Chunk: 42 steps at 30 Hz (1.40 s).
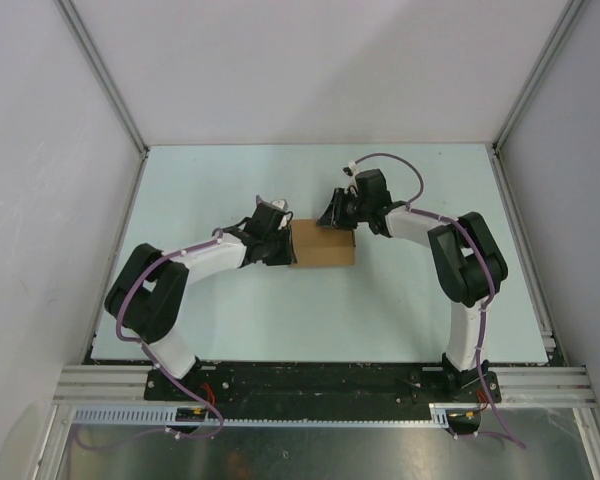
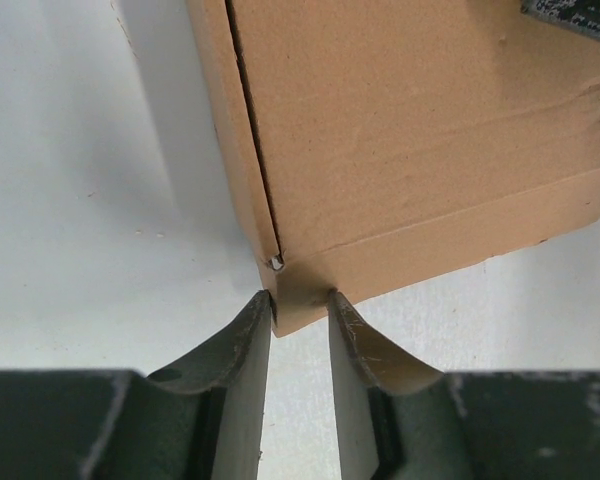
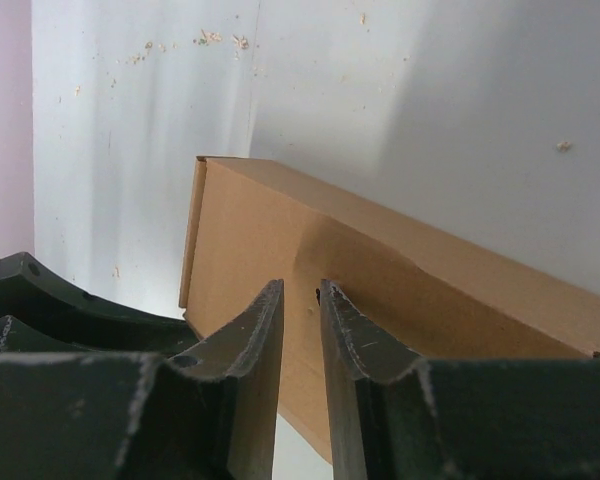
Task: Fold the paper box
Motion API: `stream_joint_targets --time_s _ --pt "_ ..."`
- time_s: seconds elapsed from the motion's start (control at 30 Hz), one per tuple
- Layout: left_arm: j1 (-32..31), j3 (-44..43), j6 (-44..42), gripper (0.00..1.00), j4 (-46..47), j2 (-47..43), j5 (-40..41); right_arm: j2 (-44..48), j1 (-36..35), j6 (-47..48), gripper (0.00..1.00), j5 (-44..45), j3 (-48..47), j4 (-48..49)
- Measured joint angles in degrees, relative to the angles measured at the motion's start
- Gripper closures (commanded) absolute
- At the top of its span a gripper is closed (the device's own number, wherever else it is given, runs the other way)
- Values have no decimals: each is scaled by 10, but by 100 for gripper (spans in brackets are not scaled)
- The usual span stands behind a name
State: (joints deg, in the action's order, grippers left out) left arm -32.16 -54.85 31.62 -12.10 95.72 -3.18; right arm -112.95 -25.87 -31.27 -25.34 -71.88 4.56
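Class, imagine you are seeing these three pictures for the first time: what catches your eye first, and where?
A brown paper box sits folded into a block in the middle of the table. The left hand pinches one corner from the left, and the right hand, fingers nearly together, is at its far right edge.

We see a pale tabletop (image 1: 230, 320) flecked with tiny tan crumbs (image 3: 212, 38), white enclosure walls (image 1: 310, 70) around it, and an aluminium rail (image 1: 100, 383) at its near edge.
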Motion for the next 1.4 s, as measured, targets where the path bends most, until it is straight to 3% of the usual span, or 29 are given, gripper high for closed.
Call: stream_joint_targets --time_s 0.37,0.93,1.4 --pt "1 0 -13 80 1 3 2 -2 0 0 75 0 -2 0" --pt "3 -12 -36 79 15 32 16 -9 5 0 75 -9 -7 0" --pt "12 -4 -36 51 -13 14 31 -9 18 -4 74 -21 -8 3"
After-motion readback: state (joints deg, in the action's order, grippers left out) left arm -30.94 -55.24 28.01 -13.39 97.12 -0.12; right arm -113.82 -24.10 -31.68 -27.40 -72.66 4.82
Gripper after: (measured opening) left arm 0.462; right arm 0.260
